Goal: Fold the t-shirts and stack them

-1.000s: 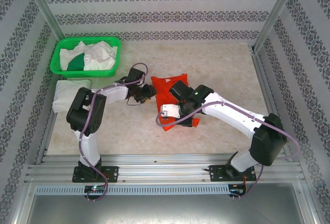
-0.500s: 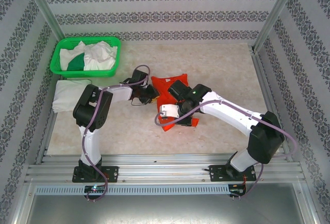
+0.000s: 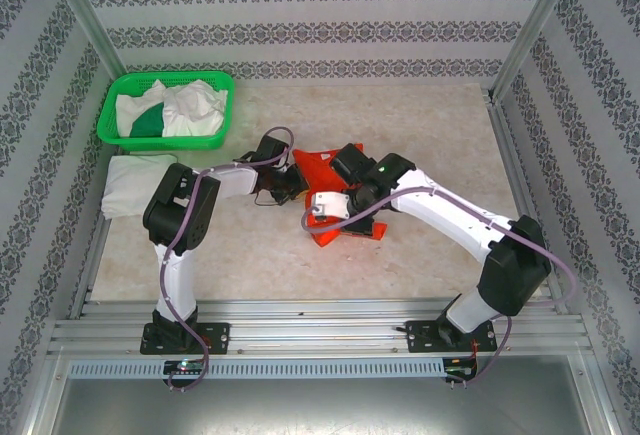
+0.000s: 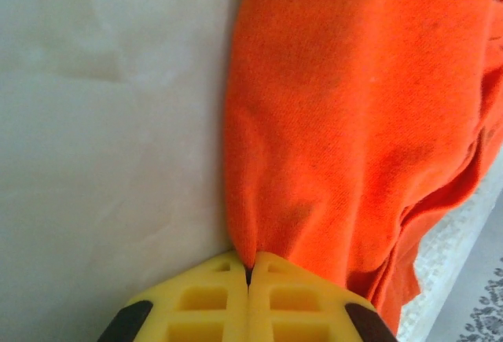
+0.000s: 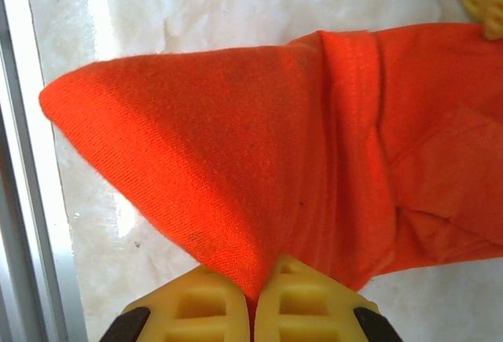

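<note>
Pale marbled surface point(image 3: 430, 125): a bright orange-red cloth t-shirt point(image 3: 312, 163) lies bunched at centre.
Left claw point(image 4: 249, 273) is fully closed, pinching the shirt's edge. Right claw point(image 5: 255, 291) is fully closed on a lifted fold of the same shirt. White tees point(image 3: 195, 105) and a dark green tee point(image 3: 148, 123) lie in the green plastic mesh basket point(image 3: 160, 143), far-left corner.

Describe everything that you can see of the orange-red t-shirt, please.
The orange-red t-shirt is soft knitted cloth, bright and plain, bunched near the middle of the table, not yet folded flat. The left gripper is shut on one edge, and the right gripper is shut on a doubled corner beside a stitched hem. The rest lies in loose folds on the table.
</note>
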Controlling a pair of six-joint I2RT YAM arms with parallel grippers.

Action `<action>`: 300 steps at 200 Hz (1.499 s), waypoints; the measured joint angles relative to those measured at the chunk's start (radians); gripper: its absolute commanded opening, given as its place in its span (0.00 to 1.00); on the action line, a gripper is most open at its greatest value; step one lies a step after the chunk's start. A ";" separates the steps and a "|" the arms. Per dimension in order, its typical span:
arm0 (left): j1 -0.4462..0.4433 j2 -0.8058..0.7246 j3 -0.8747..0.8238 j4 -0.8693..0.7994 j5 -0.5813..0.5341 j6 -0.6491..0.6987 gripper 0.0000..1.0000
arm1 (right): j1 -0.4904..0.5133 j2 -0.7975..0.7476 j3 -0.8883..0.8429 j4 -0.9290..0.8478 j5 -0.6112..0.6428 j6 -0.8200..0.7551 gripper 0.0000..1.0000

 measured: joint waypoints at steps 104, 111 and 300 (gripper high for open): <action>0.046 0.033 0.076 -0.180 0.095 0.164 0.00 | -0.101 0.251 0.326 0.012 0.047 -0.101 0.00; 0.047 0.035 0.076 -0.180 0.101 0.166 0.00 | -0.103 0.266 0.346 0.016 0.051 -0.105 0.00; 0.100 0.078 0.076 -0.155 0.257 0.190 0.00 | -0.117 0.578 0.646 0.198 0.235 -0.112 0.00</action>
